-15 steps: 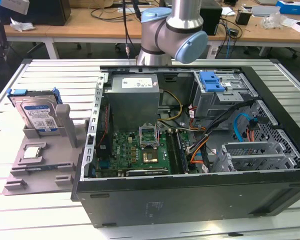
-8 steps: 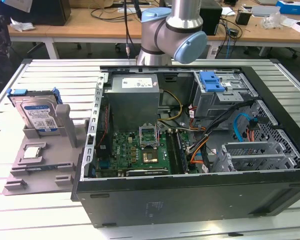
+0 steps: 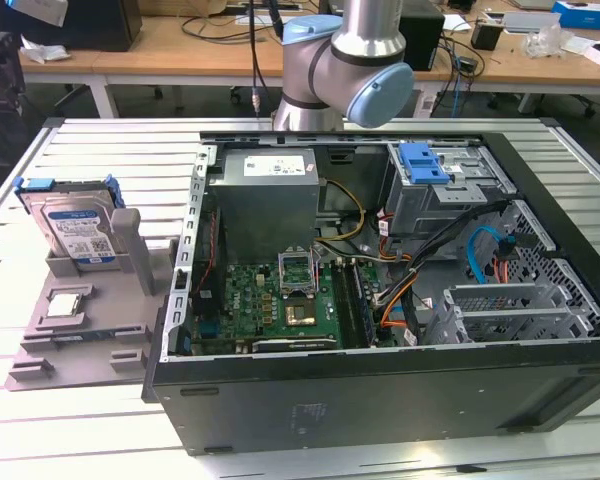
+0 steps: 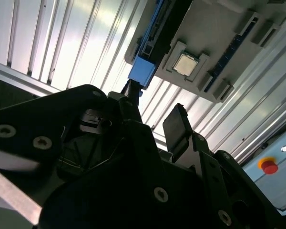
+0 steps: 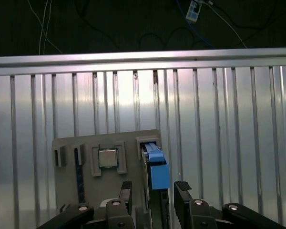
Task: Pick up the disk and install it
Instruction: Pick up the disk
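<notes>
Disk [image 3: 75, 225] upright in grey holder [image 3: 90, 335] near tabletop [image 3: 100, 150] edge, exterior view's left; gripper [image 5: 155, 191] fingers [image 5: 183, 188] apart, empty, aligned either side of blue bracket [image 5: 157, 171]; likely hazard: off-centre closing, tipping or jamming disk in holder.

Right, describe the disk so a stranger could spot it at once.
Find the open computer case; at the exterior view's left sits a grey stand. The disk stands upright in it: silver, blue-framed, labelled, unlike the small square chip lying flat.
</notes>
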{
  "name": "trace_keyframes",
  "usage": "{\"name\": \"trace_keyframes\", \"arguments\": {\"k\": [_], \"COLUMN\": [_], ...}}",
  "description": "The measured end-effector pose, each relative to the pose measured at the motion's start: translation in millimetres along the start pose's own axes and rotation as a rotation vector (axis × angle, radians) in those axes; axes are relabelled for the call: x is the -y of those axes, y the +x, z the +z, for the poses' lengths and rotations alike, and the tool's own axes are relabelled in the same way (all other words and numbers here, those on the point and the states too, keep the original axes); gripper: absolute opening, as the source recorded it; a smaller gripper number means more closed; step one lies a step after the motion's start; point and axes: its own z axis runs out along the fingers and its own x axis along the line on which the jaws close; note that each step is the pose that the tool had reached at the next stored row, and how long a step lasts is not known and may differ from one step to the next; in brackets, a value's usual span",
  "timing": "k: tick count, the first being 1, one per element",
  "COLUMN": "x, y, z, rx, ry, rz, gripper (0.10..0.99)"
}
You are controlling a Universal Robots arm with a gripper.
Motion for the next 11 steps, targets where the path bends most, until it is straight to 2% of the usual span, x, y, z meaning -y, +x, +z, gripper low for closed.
{"name": "trace_keyframes", "arguments": {"k": [5, 11], "x": [0.2, 0.8], "y": [0.1, 0.2], "z": [5.8, 17.5], "rx": [0.0000, 0.0000], "ry": [0.000, -0.001], "rz": [0.000, 0.000], "gripper": [0.478, 0.478]}}
